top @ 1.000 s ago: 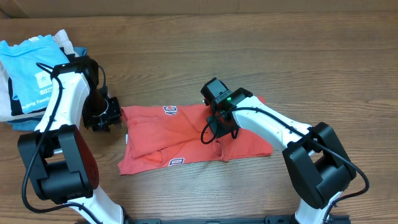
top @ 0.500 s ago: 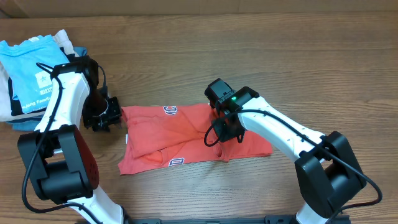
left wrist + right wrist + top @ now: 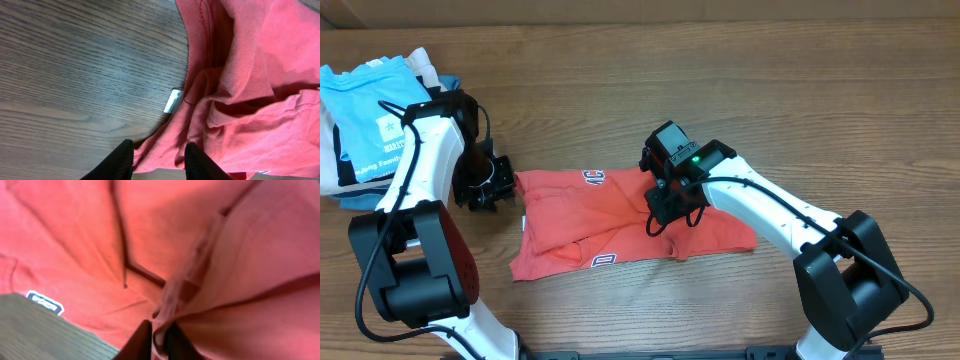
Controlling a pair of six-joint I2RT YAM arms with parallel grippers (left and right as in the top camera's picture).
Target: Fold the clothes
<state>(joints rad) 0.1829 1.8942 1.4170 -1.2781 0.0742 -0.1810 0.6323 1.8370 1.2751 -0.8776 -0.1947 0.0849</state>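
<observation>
Risk: thin pinch slips or drags extra layers, and the fold goes crooked.

The right gripper (image 3: 159,339) points down from a stretched-out arm. Its fingers are nearly together, nipping a raised ridge of the T-shirt (image 3: 610,225). It has only a narrow ridge, so my guess is that a pull either slides it out or hauls the layer under the fingers along too, bunching already rumpled cloth. The left gripper (image 3: 159,161) sits low with its arm tucked back. Its fingers are apart, the gap is empty near the shirt's hem, and a care label (image 3: 173,101) lies just ahead. It doesn't actually pinch, so that edge is unanchored and the shirt may skid over the table (image 3: 770,100). The shirt lies crumpled and part-folded, directly under the right fingers and reaching toward the left ones.
</observation>
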